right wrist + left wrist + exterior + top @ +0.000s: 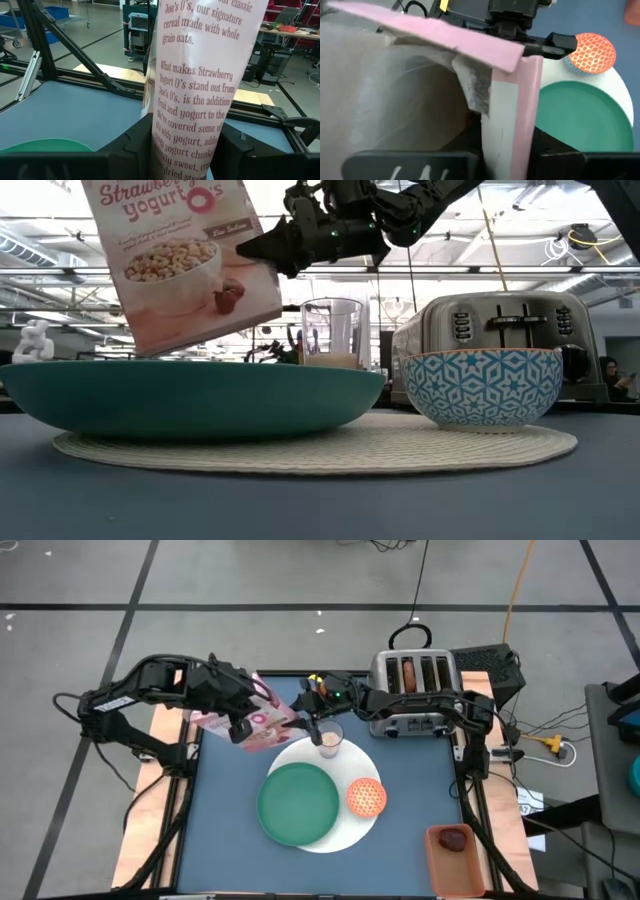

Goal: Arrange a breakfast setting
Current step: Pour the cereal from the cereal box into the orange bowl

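The pink cereal box [252, 718] is held tilted in the air above the table's far left, over the green plate [298, 802] in the low view [185, 260]. My left gripper [238, 725] and my right gripper [313, 710] are both shut on it. The plate and the orange bowl [366, 796] rest on the white disc [340, 830]. The glass [328, 738] stands at the disc's far edge, below my right gripper. The brown bagel [407, 673] sticks in a toaster slot. The dark-red fruit [455, 838] lies in the orange cup [452, 862]. The spoon is out of view. My left gripper has the box's pink side wall [512, 135] between its two fingers, by the open top where the liner shows. The box is clear of the table and tilted. The fingertips are hidden behind the box. My right gripper pinches the box's narrow printed side panel [187, 145] between its two fingers, coming level from the table's right. In the low view it meets the box's right edge [268, 248], in the box's lower half. The box hangs tilted, clear of the plate.
A metal toaster [412, 690] stands at the far right of the table, close behind my right arm. The blue table top [225, 840] shows bare at the near left. Cables and a power strip [545, 745] lie off the table's right side.
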You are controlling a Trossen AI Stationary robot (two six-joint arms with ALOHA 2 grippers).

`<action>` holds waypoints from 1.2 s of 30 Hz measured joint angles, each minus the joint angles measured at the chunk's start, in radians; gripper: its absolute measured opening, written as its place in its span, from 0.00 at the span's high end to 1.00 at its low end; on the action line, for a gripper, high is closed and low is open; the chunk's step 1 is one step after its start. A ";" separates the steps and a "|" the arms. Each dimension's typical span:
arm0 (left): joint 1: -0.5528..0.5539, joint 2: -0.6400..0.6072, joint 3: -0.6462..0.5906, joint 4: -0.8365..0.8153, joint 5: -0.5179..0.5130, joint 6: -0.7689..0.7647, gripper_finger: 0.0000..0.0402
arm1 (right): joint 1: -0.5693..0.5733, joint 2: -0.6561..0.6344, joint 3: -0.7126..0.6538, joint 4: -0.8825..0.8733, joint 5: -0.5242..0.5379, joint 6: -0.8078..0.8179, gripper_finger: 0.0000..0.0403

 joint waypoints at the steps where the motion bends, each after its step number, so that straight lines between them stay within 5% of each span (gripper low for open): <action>1: 0.000 0.000 0.000 0.004 0.000 0.004 0.85 | 0.000 0.000 0.000 0.000 0.000 0.000 0.65; 9: 0.001 0.000 0.000 0.019 -0.004 -0.062 0.82 | 0.000 0.000 0.000 0.004 -0.001 0.000 0.65; 22: 0.006 -0.004 0.006 0.011 -0.020 -0.049 0.52 | 0.000 0.000 0.000 0.006 -0.001 0.001 0.65; 36: -0.013 -0.016 0.341 -0.009 -0.018 -0.029 0.52 | -0.005 -0.001 0.002 0.008 -0.003 0.023 0.65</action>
